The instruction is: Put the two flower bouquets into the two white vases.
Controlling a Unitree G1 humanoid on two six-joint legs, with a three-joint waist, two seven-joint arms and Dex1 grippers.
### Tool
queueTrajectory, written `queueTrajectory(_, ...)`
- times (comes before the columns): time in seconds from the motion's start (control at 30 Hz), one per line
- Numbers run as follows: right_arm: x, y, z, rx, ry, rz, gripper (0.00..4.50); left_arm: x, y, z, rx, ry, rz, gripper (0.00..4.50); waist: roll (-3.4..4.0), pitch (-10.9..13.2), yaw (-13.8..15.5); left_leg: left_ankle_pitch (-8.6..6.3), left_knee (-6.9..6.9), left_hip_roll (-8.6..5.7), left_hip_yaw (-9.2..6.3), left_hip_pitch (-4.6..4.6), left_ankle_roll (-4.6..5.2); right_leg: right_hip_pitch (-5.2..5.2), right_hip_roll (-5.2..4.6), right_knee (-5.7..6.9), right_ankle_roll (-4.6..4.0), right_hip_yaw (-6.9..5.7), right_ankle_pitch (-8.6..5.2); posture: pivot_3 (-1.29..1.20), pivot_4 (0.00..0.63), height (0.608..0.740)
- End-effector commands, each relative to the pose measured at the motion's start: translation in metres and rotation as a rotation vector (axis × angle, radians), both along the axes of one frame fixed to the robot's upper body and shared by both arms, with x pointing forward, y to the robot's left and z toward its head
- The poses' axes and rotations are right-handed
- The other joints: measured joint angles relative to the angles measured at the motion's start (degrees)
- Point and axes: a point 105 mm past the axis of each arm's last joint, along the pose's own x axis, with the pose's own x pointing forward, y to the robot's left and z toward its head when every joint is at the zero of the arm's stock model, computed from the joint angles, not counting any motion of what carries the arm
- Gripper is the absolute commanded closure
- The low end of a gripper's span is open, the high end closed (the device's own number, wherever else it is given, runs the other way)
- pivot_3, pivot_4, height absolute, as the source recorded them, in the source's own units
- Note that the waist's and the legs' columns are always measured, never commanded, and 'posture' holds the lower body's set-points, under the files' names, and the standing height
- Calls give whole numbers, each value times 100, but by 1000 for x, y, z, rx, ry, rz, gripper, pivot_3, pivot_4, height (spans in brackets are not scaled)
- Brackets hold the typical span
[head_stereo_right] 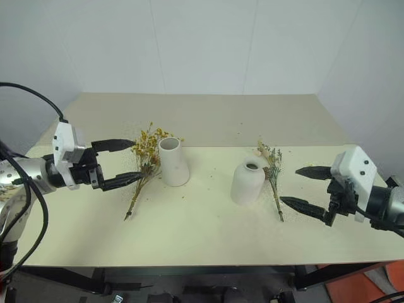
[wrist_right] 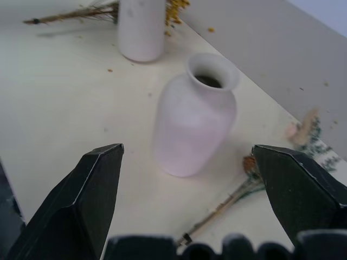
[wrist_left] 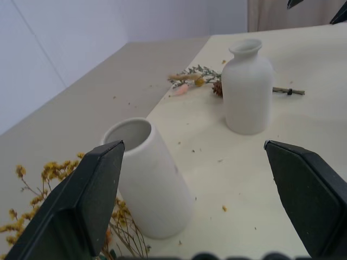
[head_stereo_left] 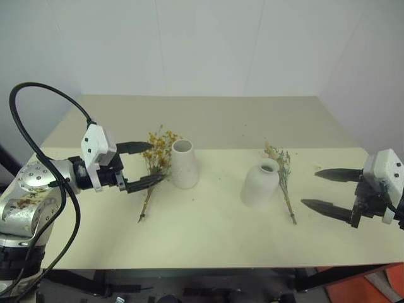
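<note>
Table point(head_stereo_left: 208, 240), pale cream and wide, is filling most of the scene and sitting against plain white walls point(head_stereo_left: 208, 44). Both robot arms are reaching in over it from opposite sides.

On the robot's left, the left gripper point(head_stereo_left: 144, 165) is hanging level above the table with its two black fingers spread wide, holding nothing. Its fingertips are hanging well above the yellow bouquet point(head_stereo_left: 156, 165), and they are not touching it. On the robot's right, the right gripper point(head_stereo_left: 324, 188) is pointing inward, its jaws standing wide apart and holding nothing, near the stem end of the mixed bouquet point(head_stereo_left: 282, 177).

Two white vases are standing upright near the middle of the table, apart from each other and with nothing in them. The taller tapered vase point(head_stereo_left: 184, 164) is standing on the left side. The squat rounded vase point(head_stereo_left: 260, 183), with its short neck, is standing on the right side.

Both bouquets are lying flat on the table. The yellow bouquet, dried yellow-orange blossoms on thin brown stems, is lying just to the left of the tapered vase. The smaller mixed bouquet of green and pink-beige sprigs is lying just to the right of the rounded vase, its stems pointing toward the near edge.
</note>
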Motion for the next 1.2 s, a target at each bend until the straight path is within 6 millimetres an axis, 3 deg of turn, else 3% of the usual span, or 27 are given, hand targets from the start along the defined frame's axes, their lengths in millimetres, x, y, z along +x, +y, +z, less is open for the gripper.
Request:
queueTrajectory(0.03,-4,4,8,8,-32,10,29,-6,2,12,-4,-44,-21,0,0,0,-10,0,-1,0,1,0,0,-1,0,0,0,1,0,0,150,740)
queueTrajectory(0.2,-1,6,5,24,-19,-1,29,-7,0,16,-7,-51,-60,0,0,0,-8,0,2,0,1,1,0,3,0,1,0,1,1,0,150,740)
queueTrajectory(0.33,7,4,3,49,-1,-68,29,-1,-19,28,17,-76,-139,0,-2,0,20,1,6,-1,-1,0,0,4,1,2,1,-2,1,0,150,740)
queueTrajectory(0.53,23,9,-25,85,102,-211,29,3,-64,35,106,-11,-339,0,-4,-1,34,0,7,-5,-4,-8,0,2,0,-1,2,-3,1,0,150,740)
queueTrajectory(0.73,46,1,-48,116,289,-450,29,21,-103,45,173,-8,-420,0,-4,-2,-8,1,9,-7,-4,-6,0,1,2,2,1,1,3,0,150,740)
queueTrajectory(1.0,60,2,-67,27,434,-582,29,22,-153,36,237,16,-556,0,-2,-2,-8,1,8,-10,-6,-30,2,-21,-1,2,0,0,2,0,150,740)
queueTrajectory(1.2,69,2,-83,-44,494,-616,29,23,-172,27,252,28,-594,0,-2,-2,-24,1,8,-9,-6,-30,2,-22,0,2,0,1,2,0,150,740)
